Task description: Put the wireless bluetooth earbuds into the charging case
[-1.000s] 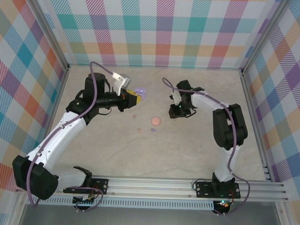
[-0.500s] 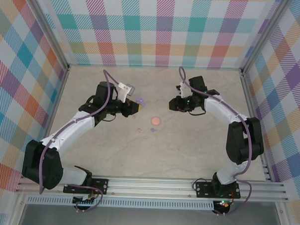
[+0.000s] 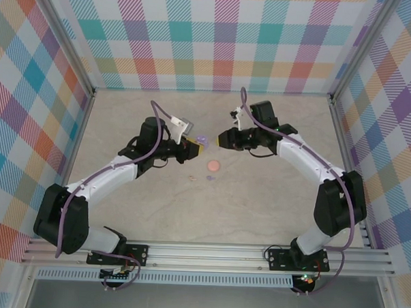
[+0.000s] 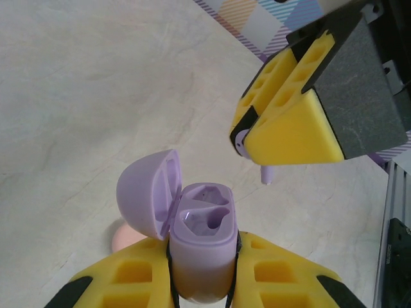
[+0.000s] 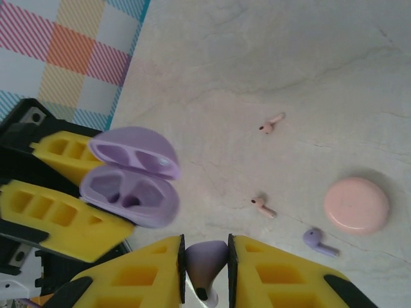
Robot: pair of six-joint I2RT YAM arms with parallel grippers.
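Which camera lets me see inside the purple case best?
The left wrist camera. The purple case sits close up in the left claw, lid open, both hollows showing. The right wrist camera shows it open too, but smaller and off to one side. The top camera shows a tiny purple speck.

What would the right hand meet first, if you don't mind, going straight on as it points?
Most likely the open purple charging case held by the left hand, though depth is unclear.
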